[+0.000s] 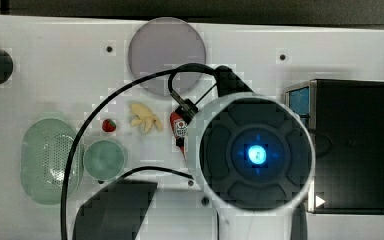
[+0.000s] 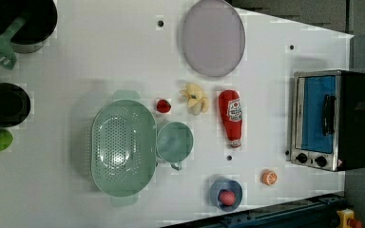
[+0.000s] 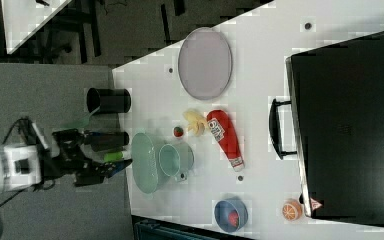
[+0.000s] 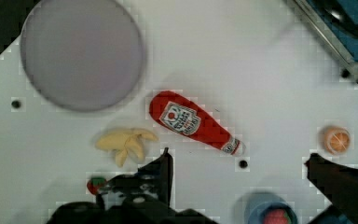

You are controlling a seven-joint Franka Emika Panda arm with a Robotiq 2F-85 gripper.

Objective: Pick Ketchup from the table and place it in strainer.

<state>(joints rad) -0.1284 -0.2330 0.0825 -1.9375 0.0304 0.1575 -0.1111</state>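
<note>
The ketchup (image 2: 231, 118) is a red bottle with a white label, lying on its side on the white table between the banana and the toaster oven. It also appears as the ketchup (image 4: 191, 122) in the wrist view and the ketchup (image 3: 225, 136) in the right view. In the top view my arm covers part of the ketchup (image 1: 178, 125). My gripper (image 4: 238, 155) hangs above the table, open wide, its dark fingers (image 4: 164, 163) apart from the bottle and holding nothing. The strainer (image 2: 122, 147), a pale green oval basket, stands empty at the left view's left, beside the cup.
A round pale green cup (image 2: 174, 141) touches the strainer. A strawberry (image 2: 163, 106) and a peeled banana (image 2: 195, 98) lie near the bottle. Also on the table are a grey plate (image 2: 212, 37), a toaster oven (image 2: 330, 118), an orange slice (image 2: 269, 177) and a blue bowl (image 2: 225, 193).
</note>
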